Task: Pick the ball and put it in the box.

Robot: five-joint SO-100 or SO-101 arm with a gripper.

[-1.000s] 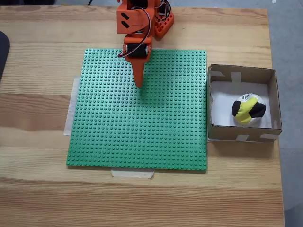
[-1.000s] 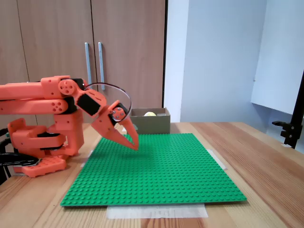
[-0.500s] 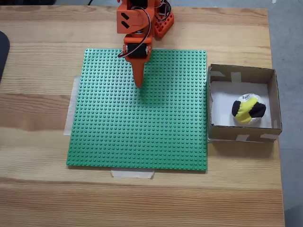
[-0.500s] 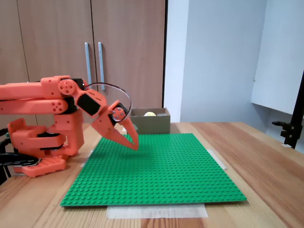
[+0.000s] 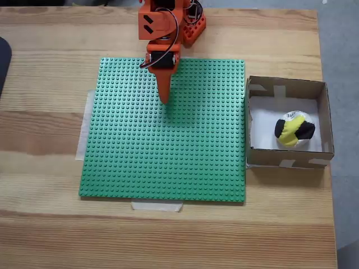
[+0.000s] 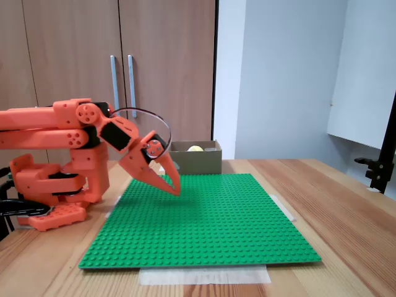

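1. Pointing down over the green studded baseplate (image 5: 162, 129), the orange two-finger gripper (image 5: 164, 101) is hanging just above the studs with its fingers (image 6: 175, 187) drawn together to a single tip, gripping nothing.
2. Folding back toward the orange base (image 6: 52, 185) at the plate's far edge in the top-down fixed view, the arm is sitting low and compact, well apart from the container.
3. Resting inside the shallow brown cardboard box (image 5: 324, 112), the small yellow, black and white soft ball (image 5: 294, 130) is lying on the white floor toward the right wall; in the side-on fixed view its top is peeking over the rim (image 6: 195, 148).
4. Judging by this layout, the placing is looking finished and the step in hand is parking the arm.
5. Doing that well is meaning keeping the tip clear of the studs, avoiding any swing toward the low cardboard wall, and settling slowly so nothing is jolting the table.
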